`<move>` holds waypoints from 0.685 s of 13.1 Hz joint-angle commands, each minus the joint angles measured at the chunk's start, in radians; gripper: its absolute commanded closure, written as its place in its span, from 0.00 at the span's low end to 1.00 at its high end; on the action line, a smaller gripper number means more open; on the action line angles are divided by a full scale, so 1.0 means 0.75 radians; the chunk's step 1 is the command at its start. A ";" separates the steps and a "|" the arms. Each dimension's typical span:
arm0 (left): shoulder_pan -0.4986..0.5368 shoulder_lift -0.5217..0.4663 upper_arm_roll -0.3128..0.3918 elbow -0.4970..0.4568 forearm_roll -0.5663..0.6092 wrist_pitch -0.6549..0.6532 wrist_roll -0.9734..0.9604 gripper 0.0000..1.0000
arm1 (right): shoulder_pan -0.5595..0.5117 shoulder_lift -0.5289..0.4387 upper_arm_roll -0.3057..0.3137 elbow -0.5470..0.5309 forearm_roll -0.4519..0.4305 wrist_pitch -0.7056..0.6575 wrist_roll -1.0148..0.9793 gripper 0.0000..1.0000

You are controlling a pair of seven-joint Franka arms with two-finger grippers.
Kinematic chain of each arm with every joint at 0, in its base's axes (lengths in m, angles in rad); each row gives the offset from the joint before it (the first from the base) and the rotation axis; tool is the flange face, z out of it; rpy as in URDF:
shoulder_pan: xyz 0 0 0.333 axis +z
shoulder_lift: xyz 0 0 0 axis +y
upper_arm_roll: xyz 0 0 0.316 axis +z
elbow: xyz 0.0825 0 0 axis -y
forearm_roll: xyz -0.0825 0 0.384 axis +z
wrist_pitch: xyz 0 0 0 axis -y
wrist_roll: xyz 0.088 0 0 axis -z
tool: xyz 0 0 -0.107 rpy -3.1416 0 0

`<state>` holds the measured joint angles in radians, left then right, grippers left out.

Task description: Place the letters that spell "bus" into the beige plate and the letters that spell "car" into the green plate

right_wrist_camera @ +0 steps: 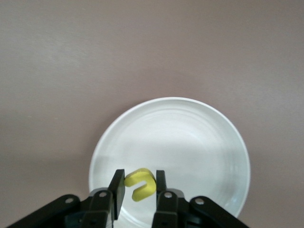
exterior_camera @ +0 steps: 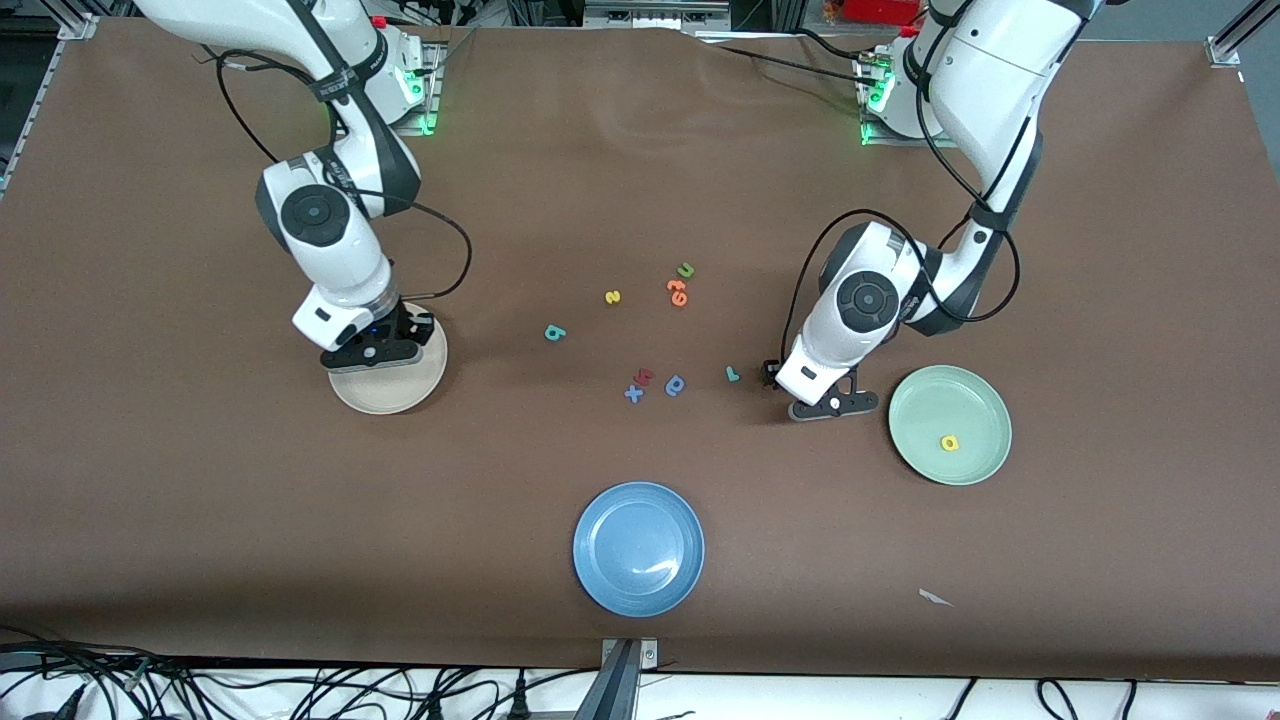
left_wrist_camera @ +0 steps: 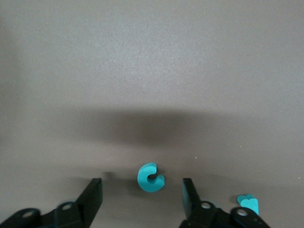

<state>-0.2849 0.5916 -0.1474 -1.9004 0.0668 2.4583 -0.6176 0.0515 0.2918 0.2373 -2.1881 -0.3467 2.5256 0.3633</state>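
Over the beige plate (right_wrist_camera: 199, 142), the yellow "u" (right_wrist_camera: 139, 183) is being pinched in the right pincer (right_wrist_camera: 137, 186), its opening turned sideways. The teal "c" (left_wrist_camera: 150, 177) is lying flat on the desk (exterior_camera: 640, 180) between the half-spread left pincer (left_wrist_camera: 142, 192) fingers, teal "r" (left_wrist_camera: 249, 203) just beside.

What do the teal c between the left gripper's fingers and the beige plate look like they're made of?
Teal c: looks like soft matte foam, thick with blunt cut edges and no shine. Beige plate: smooth and glossy with faint rings, likely glazed ceramic or hard plastic; which one is unclear.
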 commanded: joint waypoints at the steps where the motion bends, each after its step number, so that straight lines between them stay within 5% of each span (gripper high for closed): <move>1: -0.007 -0.006 0.000 -0.021 0.040 0.019 -0.036 0.33 | -0.011 -0.019 0.015 -0.026 -0.010 0.003 -0.014 0.12; 3: -0.021 -0.001 0.000 -0.021 0.038 0.021 -0.046 0.37 | -0.011 -0.017 0.015 -0.028 -0.010 0.003 0.002 0.02; 9: -0.027 0.039 0.002 0.010 0.038 0.026 -0.054 0.51 | 0.072 0.085 0.132 -0.011 0.008 0.138 0.417 0.03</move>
<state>-0.3021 0.6061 -0.1477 -1.9048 0.0668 2.4668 -0.6351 0.0631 0.3226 0.3128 -2.1946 -0.3443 2.5729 0.5504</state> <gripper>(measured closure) 0.476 0.026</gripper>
